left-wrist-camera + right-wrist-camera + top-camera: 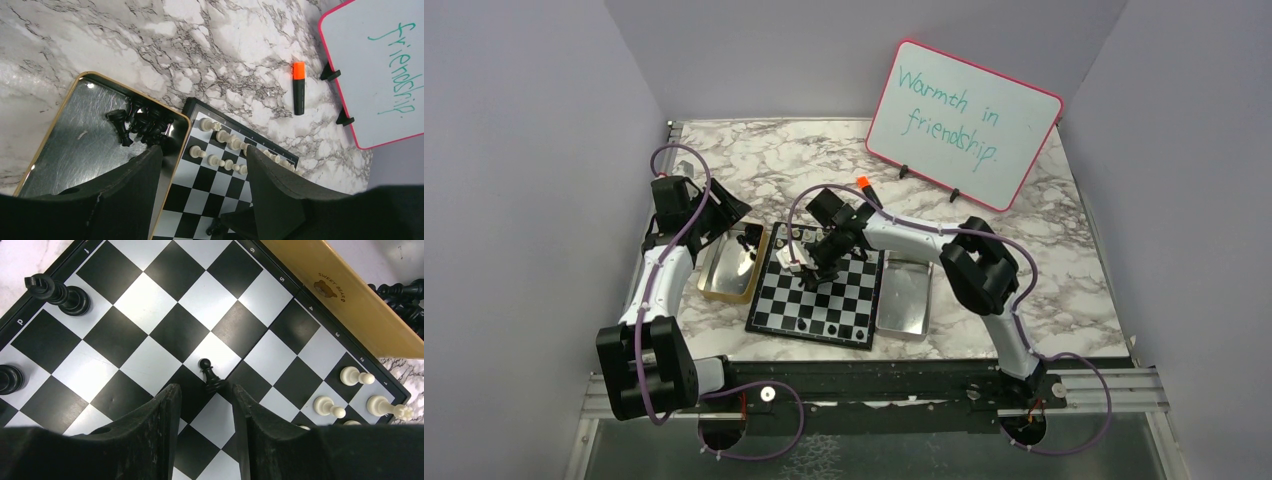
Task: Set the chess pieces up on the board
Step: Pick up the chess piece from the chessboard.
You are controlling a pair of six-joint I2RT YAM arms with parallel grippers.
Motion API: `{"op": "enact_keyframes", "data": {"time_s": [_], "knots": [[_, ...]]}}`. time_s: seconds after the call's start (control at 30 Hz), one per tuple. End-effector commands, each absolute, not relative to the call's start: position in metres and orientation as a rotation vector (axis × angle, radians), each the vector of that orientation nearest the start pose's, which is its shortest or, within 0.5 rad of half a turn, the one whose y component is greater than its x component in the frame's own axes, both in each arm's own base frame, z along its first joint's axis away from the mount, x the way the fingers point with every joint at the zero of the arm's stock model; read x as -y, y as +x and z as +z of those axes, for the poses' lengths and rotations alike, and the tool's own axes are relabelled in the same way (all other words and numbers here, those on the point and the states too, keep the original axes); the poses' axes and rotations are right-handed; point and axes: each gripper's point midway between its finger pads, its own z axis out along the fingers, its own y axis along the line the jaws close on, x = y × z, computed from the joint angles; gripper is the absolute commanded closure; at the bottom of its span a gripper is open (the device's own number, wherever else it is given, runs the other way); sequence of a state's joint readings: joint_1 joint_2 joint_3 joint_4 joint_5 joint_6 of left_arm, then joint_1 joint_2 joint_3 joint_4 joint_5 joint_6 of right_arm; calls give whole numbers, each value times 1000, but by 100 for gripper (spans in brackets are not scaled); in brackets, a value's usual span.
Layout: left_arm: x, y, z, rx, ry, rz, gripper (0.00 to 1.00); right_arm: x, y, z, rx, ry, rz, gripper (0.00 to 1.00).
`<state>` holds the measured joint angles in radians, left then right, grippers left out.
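Pink-framed whiteboard (pixel 964 125) reads "Warmth in friendship."; the gold tray (pixel 320 295) rim says "SWEET BEARS". Both grippers gape: left gripper (pixel 204 152) over tray and black-and-white chessboard (pixel 150 305), right gripper (pixel 205 390) flanking one black pawn (pixel 209 375) mid-board, not touching.

"Warmth in friendship." on whiteboard (pixel 964 125); "SWEET BEARS" on gold tray (pixel 350 300); digits on board (pixel 295 296) rim

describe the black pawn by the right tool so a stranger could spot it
Find the board, the black-and-silver checkerboard beside the gold tray. Away from its edges, just ahead of the open right tool, lies one small black pawn on its side. Unlike the taller black pieces on the rim squares and the white pieces in the corner, it lies alone.
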<state>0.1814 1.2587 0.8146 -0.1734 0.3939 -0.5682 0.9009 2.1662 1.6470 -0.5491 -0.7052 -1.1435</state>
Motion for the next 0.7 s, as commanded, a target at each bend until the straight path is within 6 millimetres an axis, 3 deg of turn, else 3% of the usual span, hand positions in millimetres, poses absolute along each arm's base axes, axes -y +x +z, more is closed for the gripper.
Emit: {"op": "enact_keyframes", "data": {"time_s": [0.0,0.67], "knots": [[23,361,162,-2091,-565,-654,36,-455,250,47,-1060,-2213,851,53],[25,357,158,-2103,-560,-663,36,-448,245,35,-1050,-2290,868,62]]}}
